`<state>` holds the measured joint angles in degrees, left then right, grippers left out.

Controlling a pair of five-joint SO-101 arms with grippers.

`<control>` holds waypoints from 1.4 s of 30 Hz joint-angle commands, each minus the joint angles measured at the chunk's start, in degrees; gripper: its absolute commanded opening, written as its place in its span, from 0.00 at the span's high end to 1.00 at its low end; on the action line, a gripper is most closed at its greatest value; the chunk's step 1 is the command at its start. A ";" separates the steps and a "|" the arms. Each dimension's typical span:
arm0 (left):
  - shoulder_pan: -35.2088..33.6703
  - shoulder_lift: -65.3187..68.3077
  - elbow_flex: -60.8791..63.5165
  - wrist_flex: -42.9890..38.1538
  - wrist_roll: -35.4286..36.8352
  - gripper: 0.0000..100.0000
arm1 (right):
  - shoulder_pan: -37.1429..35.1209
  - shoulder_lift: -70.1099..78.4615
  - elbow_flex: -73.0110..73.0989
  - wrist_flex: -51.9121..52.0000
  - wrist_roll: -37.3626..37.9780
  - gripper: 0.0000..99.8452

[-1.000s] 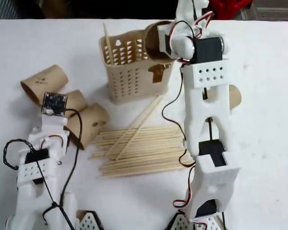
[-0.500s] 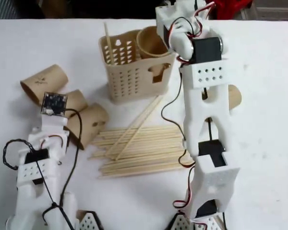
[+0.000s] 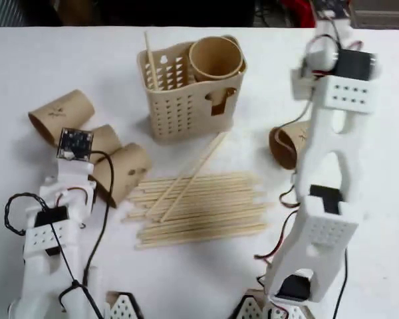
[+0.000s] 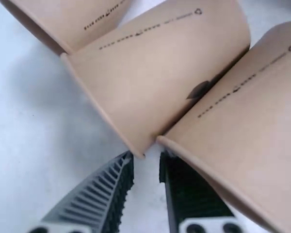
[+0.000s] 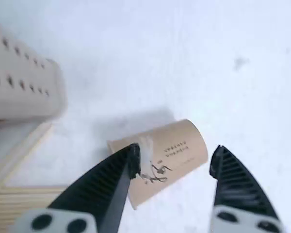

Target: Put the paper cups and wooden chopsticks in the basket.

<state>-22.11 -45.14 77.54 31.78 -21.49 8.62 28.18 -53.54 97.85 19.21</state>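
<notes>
Since a second ago the right arm has swung away from the basket [image 3: 186,109] toward the right side of the table [image 3: 66,60], and the paper cup [image 3: 216,58] it was holding over the rim now stands upright inside the basket, mouth up. Now the right gripper [image 5: 175,155] hangs with its jaws spread wide and nothing between them, above another paper cup [image 5: 184,141] that lies on its side on the table to the right of the basket. The left gripper [image 4: 145,162] has its fingers only a narrow slit apart and also grips nothing; its tips sit just at the rims of the middle cup [image 4: 160,73] and the nearest cup [image 4: 242,121] in a row of three lying cups, with the third cup [image 4: 72,14] beyond them. These three lie side by side at the left of the table. Between the arms, the wooden chopsticks [image 3: 199,209] lie in a loose pile in front of the basket, two of them slanting across the pile toward the basket's base. A single chopstick [image 3: 148,60] stands in the basket's left compartment.
</notes>
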 commanded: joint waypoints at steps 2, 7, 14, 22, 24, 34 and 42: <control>0.75 -1.80 -0.26 -1.49 -0.53 0.89 | 1.36 0.92 4.66 0.57 14.33 0.76; 0.75 -1.80 -0.26 -1.49 -0.53 0.89 | 1.63 -5.05 15.82 0.31 20.48 0.76; 0.75 -1.80 -0.26 -1.49 -0.62 0.89 | -0.40 -25.01 45.45 -15.43 23.82 0.76; 0.75 -1.80 -0.26 -1.49 -0.62 0.89 | -7.78 -44.88 79.56 -38.55 26.55 0.76; 0.75 -1.80 -0.26 -1.49 -0.62 0.89 | -7.60 -44.44 81.41 -41.54 26.55 0.75; 0.75 -1.80 -0.26 -1.49 -0.62 0.89 | -0.92 -27.38 75.25 -48.75 26.64 0.64; 0.75 -1.80 -0.26 -1.49 -0.62 0.89 | 3.12 -17.54 62.51 -45.85 22.51 0.86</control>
<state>-22.11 -45.14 77.54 31.78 -21.49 9.49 10.24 13.54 49.85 44.88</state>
